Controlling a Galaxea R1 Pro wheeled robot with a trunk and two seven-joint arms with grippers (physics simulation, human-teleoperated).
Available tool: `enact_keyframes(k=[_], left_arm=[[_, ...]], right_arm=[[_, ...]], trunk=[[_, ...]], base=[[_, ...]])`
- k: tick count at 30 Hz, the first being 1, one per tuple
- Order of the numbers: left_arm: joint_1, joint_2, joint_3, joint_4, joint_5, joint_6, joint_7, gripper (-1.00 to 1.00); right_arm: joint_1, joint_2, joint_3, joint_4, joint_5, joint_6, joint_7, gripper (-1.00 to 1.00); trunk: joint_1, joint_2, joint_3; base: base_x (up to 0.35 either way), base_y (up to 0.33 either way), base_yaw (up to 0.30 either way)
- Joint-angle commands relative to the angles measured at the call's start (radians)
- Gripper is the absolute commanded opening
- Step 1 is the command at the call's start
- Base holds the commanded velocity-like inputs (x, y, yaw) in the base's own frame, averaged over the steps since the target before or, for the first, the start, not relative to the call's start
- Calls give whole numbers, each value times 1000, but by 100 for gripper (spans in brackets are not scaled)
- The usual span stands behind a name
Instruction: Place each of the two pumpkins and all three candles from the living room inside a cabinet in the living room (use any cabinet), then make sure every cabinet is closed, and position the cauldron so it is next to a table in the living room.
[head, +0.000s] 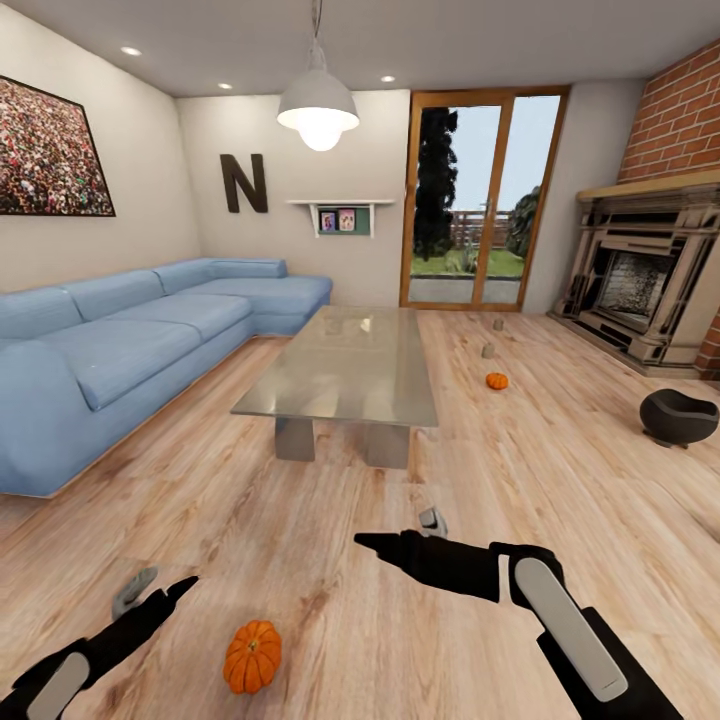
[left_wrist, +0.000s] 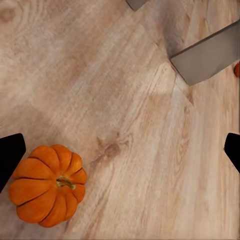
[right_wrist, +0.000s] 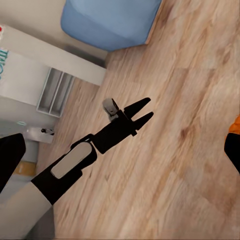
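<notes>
Nearest to us, the larger pumpkin (head: 252, 656) sits on the plank floor (head: 300, 560), just ahead of and between our two grippers, closer to the left gripper (head: 188, 583). In the left wrist view the pumpkin (left_wrist: 48, 185) sits upright, stem toward the camera, right beside one fingertip and inside the gap as seen there; the jaws stand wide, their tips cut off at the frame edges. The right wrist view shows the left gripper (right_wrist: 144, 112) with fingers parted and nothing between them.

Our right gripper (head: 362, 541) points across toward the left; in the head view its fingers overlap, and in its own wrist view the tips are cropped far apart at the frame edges, gripping nothing. An orange sliver at that frame's edge is too cropped to name.

Beyond the jaws stands the table (head: 345, 365), its long axis running away from us. Off its right side lie the smaller pumpkin (head: 497, 380), then two candles (head: 488, 350), small and hard to make out. The cauldron (head: 678, 417) sits well right, mouth tilted, near the fireplace (head: 640, 280). The sofa (head: 130, 340) lines the left.
</notes>
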Motion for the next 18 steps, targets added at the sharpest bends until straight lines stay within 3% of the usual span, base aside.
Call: enact_keyframes(k=[1, 10, 11, 14, 18], left_arm=[[0, 6, 3, 6, 14, 15, -8, 100], [-6, 57, 15, 56, 64, 65, -59, 100], [-6, 65, 14, 125, 202, 221, -266, 100], [-6, 61, 8, 127, 199, 234, -318, 100], [-5, 57, 6, 158, 198, 233, -332, 100]], right_arm=[[-1, -1, 0, 0, 2, 2, 14, 100], [-1, -4, -27, -10, -33, 12, 64, 100], [-1, -4, -45, -11, -33, 12, 165, 100], [-1, -5, -48, -12, -33, 14, 195, 100], [-1, -5, -48, -12, -33, 15, 223, 100]], trunk=[[0, 0, -1], [0, 0, -1], [0, 0, -1], [0, 0, -1], [0, 0, -1]], base=[[0, 22, 0], [0, 5, 0], [0, 0, 0], [0, 0, 0], [0, 0, 0]])
